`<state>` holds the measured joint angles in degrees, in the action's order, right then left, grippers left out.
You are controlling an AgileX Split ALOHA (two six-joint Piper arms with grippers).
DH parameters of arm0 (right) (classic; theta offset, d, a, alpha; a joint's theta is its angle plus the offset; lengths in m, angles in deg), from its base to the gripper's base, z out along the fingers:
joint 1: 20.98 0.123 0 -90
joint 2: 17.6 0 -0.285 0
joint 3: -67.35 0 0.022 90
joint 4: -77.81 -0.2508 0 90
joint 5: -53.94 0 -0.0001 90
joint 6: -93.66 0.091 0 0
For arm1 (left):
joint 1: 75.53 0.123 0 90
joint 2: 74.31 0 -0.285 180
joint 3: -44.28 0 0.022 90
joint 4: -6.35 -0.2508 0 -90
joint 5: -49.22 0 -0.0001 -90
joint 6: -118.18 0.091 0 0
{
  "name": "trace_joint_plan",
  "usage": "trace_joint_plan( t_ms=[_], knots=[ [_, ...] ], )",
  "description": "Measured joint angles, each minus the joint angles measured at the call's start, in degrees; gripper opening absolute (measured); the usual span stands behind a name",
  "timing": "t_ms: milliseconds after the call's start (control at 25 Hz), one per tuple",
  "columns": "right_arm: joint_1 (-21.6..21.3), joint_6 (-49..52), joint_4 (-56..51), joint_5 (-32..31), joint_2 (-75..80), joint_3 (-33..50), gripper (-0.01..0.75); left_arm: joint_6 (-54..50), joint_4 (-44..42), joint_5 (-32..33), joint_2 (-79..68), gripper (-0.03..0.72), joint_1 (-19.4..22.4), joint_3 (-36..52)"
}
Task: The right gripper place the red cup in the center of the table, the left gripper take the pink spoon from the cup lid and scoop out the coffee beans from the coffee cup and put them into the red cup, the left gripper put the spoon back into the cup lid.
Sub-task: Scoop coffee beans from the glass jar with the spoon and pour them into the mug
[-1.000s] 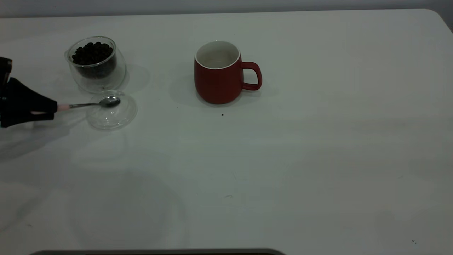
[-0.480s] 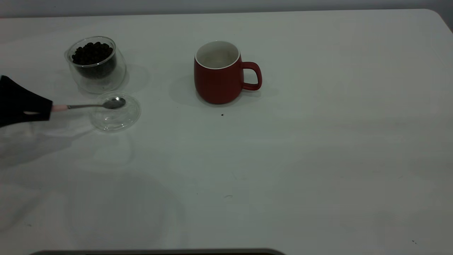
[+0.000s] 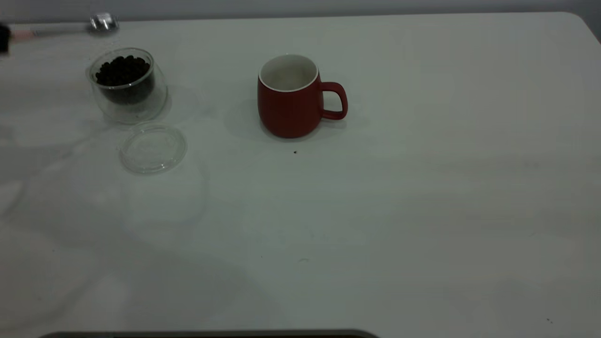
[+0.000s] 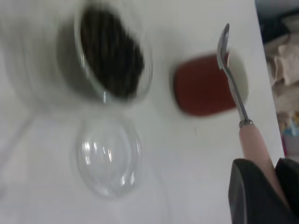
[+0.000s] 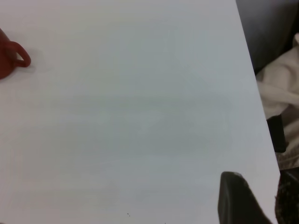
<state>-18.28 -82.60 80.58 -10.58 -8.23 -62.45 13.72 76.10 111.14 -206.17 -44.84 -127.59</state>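
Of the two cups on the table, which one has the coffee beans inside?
The clear glass coffee cup, standing near the table's left edge beside the cup lid, holds the dark coffee beans. The red cup shows only its white inside.

Grey wall [image 3: 300, 7] is running along behind the far edge of the white tabletop in the exterior view. Soft, dim light is falling from above, casting faint blurry shadows on the surface. A dark strip [image 3: 206, 334] is showing at the bottom edge. In the right wrist view, crumpled pale cloth [image 5: 280, 93] is lying beyond the surface edge, against a dark area [image 5: 261, 28].
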Motion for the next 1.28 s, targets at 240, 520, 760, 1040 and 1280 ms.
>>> trace_joint_plan(
  t_ms=[240, 520, 760, 1040, 1280],
  knots=[
    [0.0, 0.0, 0.0, 0.0, 0.0, 0.0, 0.239, -1.8, 0.1, -5.6, -1.4, 0.125, 0.0, -2.7],
    [0.0, 0.0, 0.0, 0.0, 0.0, 0.0, 0.239, 0.4, 0.2, -7.8, -7.1, 0.126, 0.0, -2.9],
    [0.0, 0.0, 0.0, 0.0, 0.0, 0.0, 0.239, 1.9, 0.4, -8.7, -9.9, 0.124, 0.0, -3.2],
    [0.0, 0.0, 0.0, 0.0, 0.0, 0.0, 0.239, 2.0, 1.2, -7.7, -12.4, 0.124, -0.1, -3.3],
    [0.0, 0.0, 0.0, 0.0, 0.0, 0.0, 0.239, 0.8, 1.4, -7.1, -13.1, 0.124, -0.1, -3.3]
  ],
)
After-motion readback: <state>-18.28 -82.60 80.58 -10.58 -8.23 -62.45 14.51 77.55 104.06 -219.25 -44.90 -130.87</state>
